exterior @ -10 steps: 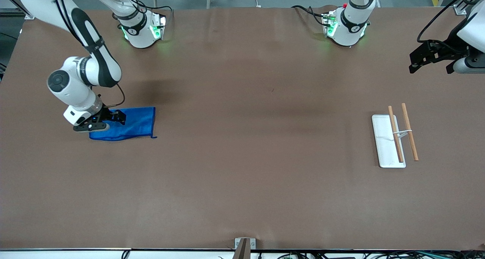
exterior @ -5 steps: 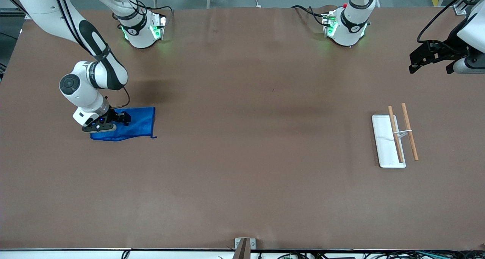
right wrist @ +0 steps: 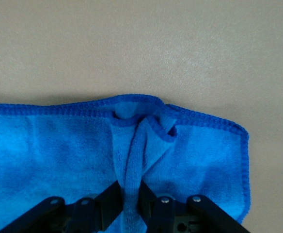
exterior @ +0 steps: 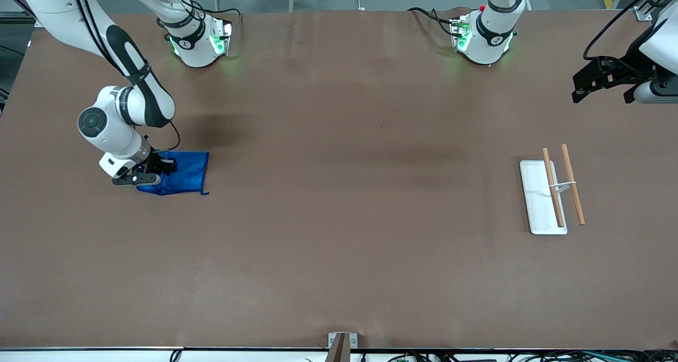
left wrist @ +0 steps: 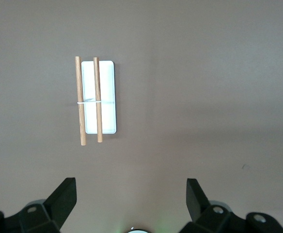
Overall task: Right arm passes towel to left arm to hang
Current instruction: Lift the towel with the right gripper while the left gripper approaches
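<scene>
towel (exterior: 183,174) on table (exterior: 339,219) at right arm's end, edge puckered into ridge. right gripper (exterior: 153,172) clenched on that ridge. left gripper (exterior: 604,84) spread wide, waiting over table's other end above rack (exterior: 540,197). advice: confirm pinch deep, lift straight, avoid dragging cloth.

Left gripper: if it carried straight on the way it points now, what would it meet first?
Probably bare table. The left gripper, fingers open, points down at the brown surface; the white rack with two wooden sticks lies off to one side, though depth is unclear.
</scene>
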Controlling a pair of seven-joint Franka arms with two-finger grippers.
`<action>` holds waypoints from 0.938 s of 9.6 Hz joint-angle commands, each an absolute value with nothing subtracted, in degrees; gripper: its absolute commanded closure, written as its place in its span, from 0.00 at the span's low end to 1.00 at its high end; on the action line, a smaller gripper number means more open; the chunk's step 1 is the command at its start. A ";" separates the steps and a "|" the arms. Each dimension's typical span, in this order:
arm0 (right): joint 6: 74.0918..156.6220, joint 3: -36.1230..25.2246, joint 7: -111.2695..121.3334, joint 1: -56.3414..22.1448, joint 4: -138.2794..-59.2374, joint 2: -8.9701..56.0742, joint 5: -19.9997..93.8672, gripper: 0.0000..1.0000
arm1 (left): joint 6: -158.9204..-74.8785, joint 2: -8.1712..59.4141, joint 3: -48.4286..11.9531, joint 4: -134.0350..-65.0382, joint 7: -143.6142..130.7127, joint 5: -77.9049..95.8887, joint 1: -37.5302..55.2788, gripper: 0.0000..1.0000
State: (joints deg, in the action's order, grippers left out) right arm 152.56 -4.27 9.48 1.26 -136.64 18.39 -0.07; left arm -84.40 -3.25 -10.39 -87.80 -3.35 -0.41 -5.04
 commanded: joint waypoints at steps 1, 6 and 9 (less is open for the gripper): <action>139.99 -3.69 7.83 1.50 -130.12 15.30 0.18 1.00 | -83.67 -2.11 -10.37 -88.42 -2.64 0.70 -5.54 0.00; 118.82 3.23 6.51 1.41 -114.70 12.05 4.54 1.00 | -83.85 4.72 -10.28 -91.67 2.36 27.45 -12.83 0.00; 119.61 10.27 6.24 1.23 -111.10 12.30 20.57 1.00 | -86.91 13.41 -10.72 -92.46 7.95 47.22 -13.97 0.00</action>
